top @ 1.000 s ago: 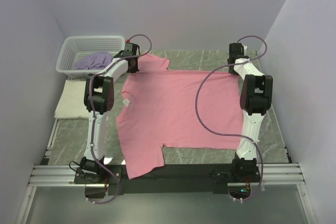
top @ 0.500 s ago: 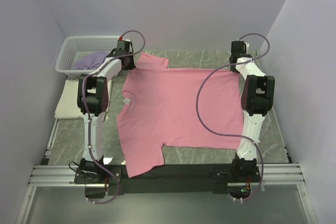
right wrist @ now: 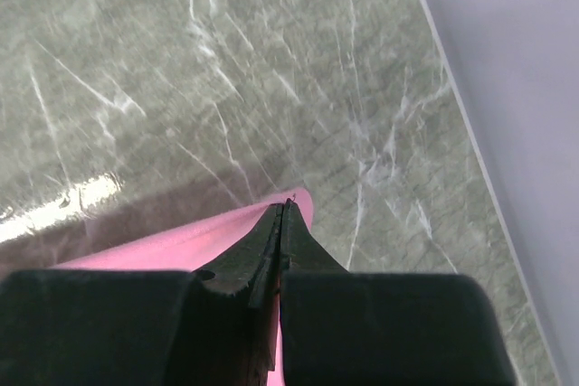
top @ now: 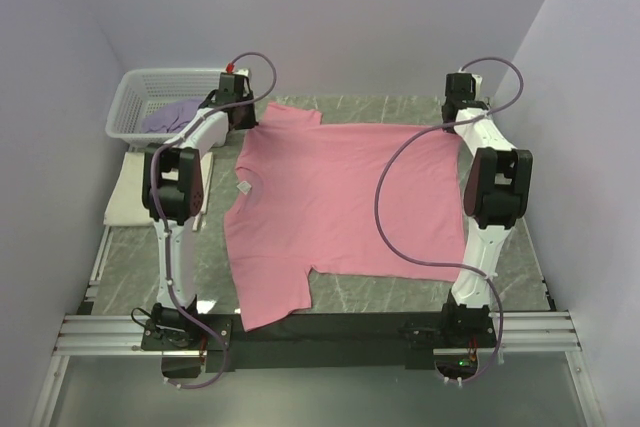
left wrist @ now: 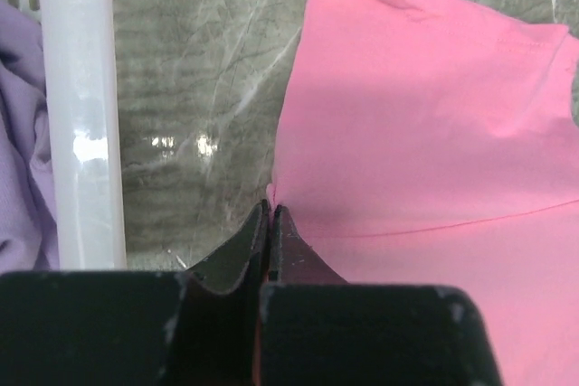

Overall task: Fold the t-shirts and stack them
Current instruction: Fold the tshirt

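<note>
Two far corners of the pink t-shirt [top: 340,197] sit clamped in left tool [left wrist: 271,210] and right tool [right wrist: 286,207].

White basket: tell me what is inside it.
A crumpled lavender t-shirt lies in the basket, and nothing else shows there. Anything beneath the shirt is hidden by its fabric. The left arm covers the basket's right end.

Marble table [top: 360,292] with pink t-shirt [top: 340,197], cream t-shirt [top: 128,192], basket [top: 175,75]
</note>
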You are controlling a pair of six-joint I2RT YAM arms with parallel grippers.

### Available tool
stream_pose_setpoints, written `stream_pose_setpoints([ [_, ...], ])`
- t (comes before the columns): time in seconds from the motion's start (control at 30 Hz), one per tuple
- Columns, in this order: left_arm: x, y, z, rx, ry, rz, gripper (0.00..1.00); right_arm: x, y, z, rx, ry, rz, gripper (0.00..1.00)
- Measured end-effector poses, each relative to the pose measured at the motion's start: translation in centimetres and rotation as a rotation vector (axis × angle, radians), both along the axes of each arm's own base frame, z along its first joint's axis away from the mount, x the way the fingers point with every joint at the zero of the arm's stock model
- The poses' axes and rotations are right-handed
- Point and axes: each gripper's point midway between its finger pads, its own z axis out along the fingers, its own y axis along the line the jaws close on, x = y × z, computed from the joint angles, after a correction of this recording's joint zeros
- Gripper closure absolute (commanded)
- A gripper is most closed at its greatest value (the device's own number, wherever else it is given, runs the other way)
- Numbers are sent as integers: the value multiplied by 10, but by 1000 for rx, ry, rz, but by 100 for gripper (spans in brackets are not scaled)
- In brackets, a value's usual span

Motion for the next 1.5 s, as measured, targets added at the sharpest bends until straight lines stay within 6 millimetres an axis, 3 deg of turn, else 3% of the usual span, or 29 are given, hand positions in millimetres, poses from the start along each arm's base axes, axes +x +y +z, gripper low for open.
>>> stream_pose_setpoints([
  [0.13, -7, 1, 4, 6, 6, -8, 99, -10, 1, -9, 9, 30, -4, 100],
  [0.27, -14, 1, 20, -3, -11, -14, 99, -21, 4, -10, 24, 45, -5, 100],
  [0.57, -41, 4, 49, -11, -26, -19, 99, -46, 6, 23, 38, 7, -15, 100],
  [1.03, -90, 12, 15, -7, 95, -1, 99, -101, 11, 7, 65, 86, -44, 100],
  [1.23, -108, 15, 20, -16, 99, 9, 99, -111, 13, 18, 79, 57, -55, 100],
  [1.5, -113, 15, 28, -26, 83, 17, 99, -122, 15, 20, 103, 47, -80, 100],
])
